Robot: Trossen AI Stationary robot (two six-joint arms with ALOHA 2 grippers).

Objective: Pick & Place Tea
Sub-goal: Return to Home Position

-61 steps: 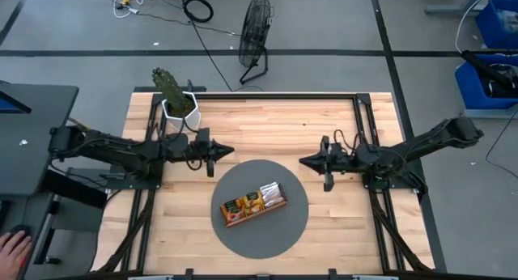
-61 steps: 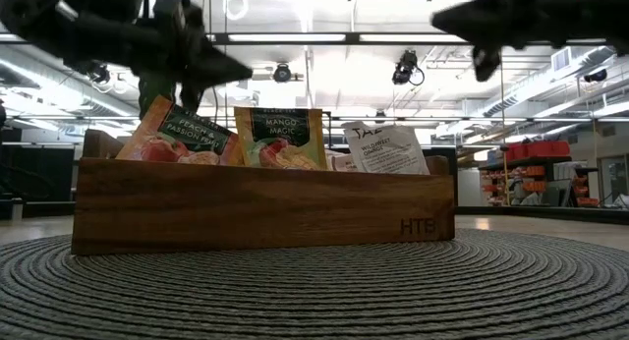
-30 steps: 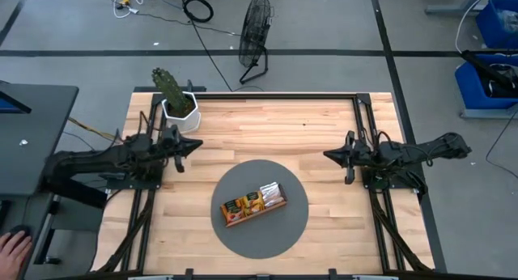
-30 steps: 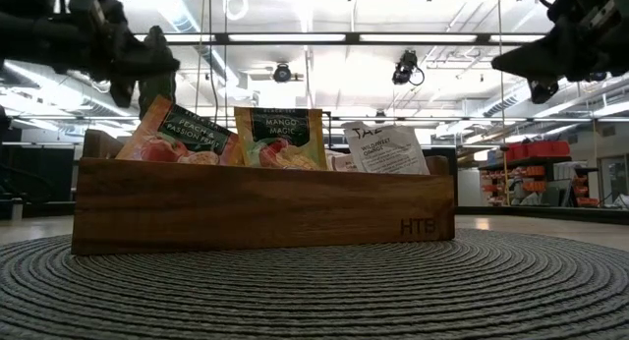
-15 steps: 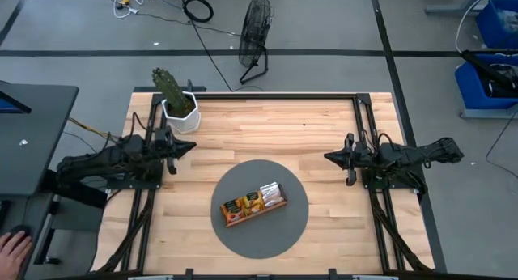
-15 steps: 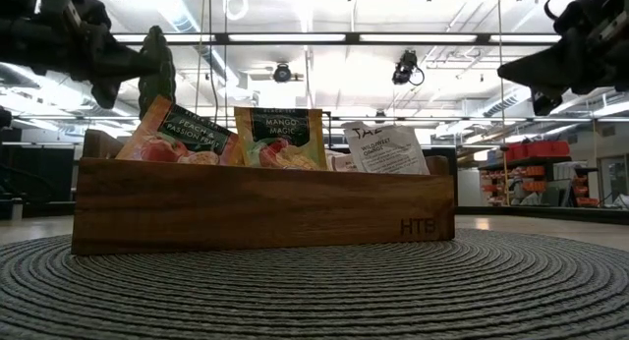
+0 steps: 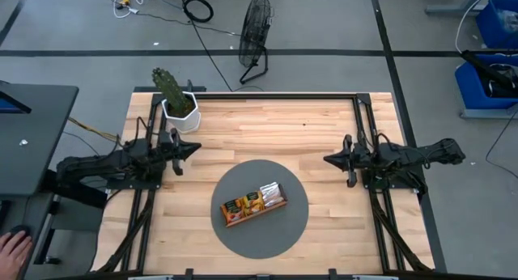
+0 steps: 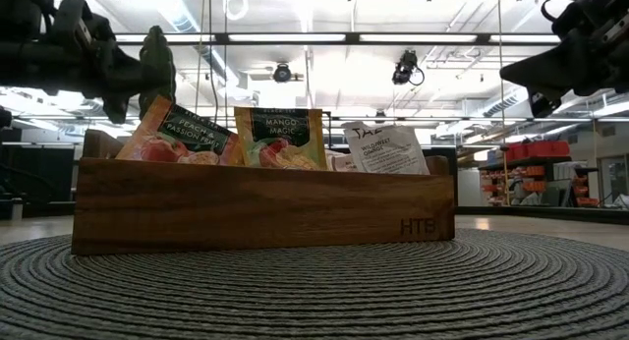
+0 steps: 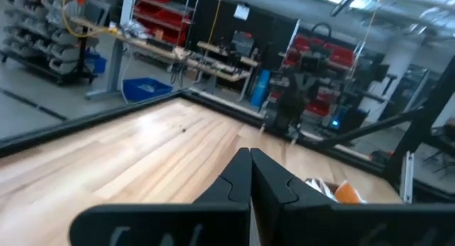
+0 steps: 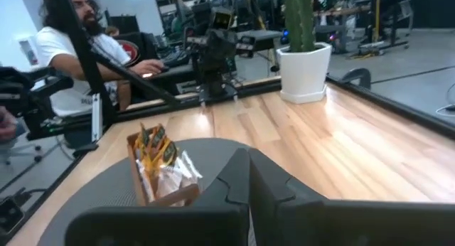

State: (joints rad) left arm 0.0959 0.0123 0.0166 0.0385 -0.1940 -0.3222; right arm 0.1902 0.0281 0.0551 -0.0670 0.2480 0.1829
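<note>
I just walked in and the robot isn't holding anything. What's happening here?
Nothing is being handled right now. The orange-red and white tea sachets stand in the brown wooden divided tray on the round grey woven mat at the middle of the light wooden table. The left gripper hovers shut and empty at the table's left side, the right gripper likewise at its right, both apart from the tray.

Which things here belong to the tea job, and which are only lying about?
For the job: tea sachets, wooden tray holding them, left gripper, right gripper, both shut and empty.
Lying about: grey mat under the tray, potted cactus, floor fan.
</note>
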